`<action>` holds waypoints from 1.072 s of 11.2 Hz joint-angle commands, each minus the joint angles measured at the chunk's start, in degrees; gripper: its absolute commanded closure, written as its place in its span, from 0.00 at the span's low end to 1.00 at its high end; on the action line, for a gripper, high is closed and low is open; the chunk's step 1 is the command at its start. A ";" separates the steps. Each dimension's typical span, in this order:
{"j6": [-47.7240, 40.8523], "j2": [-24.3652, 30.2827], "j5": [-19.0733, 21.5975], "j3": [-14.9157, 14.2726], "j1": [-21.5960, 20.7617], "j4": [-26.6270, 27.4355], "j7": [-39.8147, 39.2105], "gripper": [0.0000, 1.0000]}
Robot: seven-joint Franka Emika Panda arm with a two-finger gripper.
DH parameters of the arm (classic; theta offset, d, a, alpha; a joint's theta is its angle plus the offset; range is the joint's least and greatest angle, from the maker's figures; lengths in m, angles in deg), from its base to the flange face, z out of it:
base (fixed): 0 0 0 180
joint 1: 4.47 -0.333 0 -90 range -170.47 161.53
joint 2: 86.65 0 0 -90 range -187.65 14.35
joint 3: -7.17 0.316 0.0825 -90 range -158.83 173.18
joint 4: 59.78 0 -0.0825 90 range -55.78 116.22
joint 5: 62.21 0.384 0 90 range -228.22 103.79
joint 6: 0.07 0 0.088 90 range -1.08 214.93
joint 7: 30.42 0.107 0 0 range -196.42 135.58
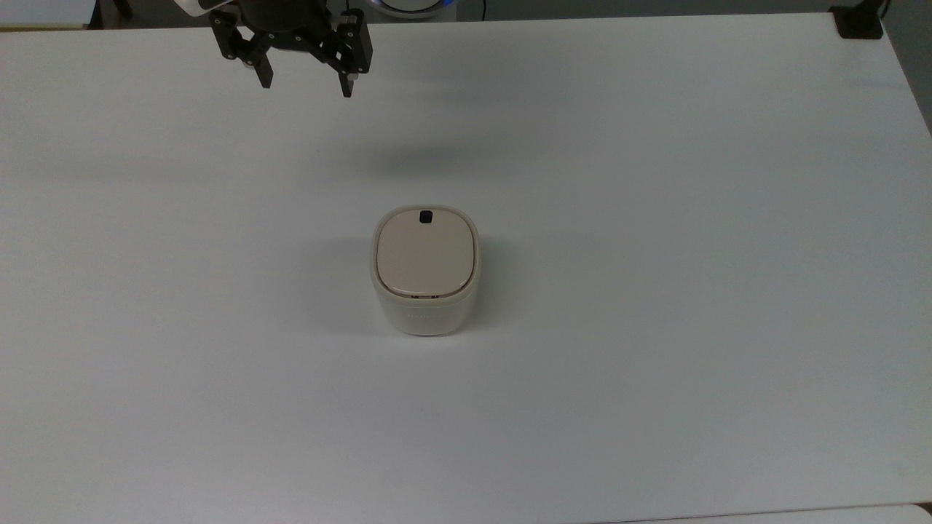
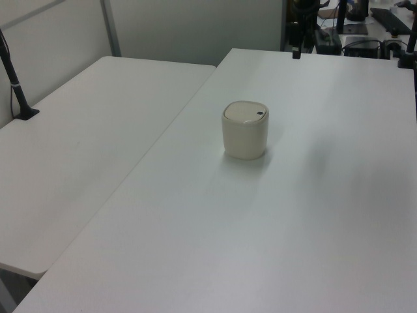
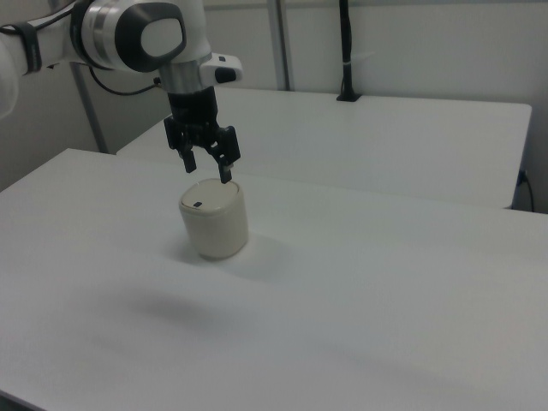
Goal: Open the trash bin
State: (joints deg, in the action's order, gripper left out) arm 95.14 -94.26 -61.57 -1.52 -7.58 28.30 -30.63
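Trash bin (image 1: 426, 271) sits mid table (image 1: 655, 291), lid (image 1: 425, 252) closed, black btn (image 1: 426, 215) on far edge in top view. End effector (image 1: 306, 86) hovers well apart, fingers spread wide, holding nothing.

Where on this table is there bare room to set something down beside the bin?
The table is bare nearly everywhere: wide patches on all four sides of the bin out to the table edges. The one taken spot is the bin itself. The open tool hangs near the top view's upper edge, left of the bin, well clear of it.
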 commanded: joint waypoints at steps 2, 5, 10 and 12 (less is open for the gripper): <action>-1.79 0.92 0.41 -0.79 -0.58 0.26 -1.73 0.08; -2.05 0.84 0.76 -1.40 -0.76 0.17 -6.53 0.60; -2.14 -1.70 3.04 -1.41 -4.08 0.08 -9.11 1.00; 4.32 -4.34 3.75 -2.19 -7.68 0.17 -8.06 1.00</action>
State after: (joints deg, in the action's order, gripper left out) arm 94.04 -96.22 -59.08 -1.80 -10.51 28.39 -38.60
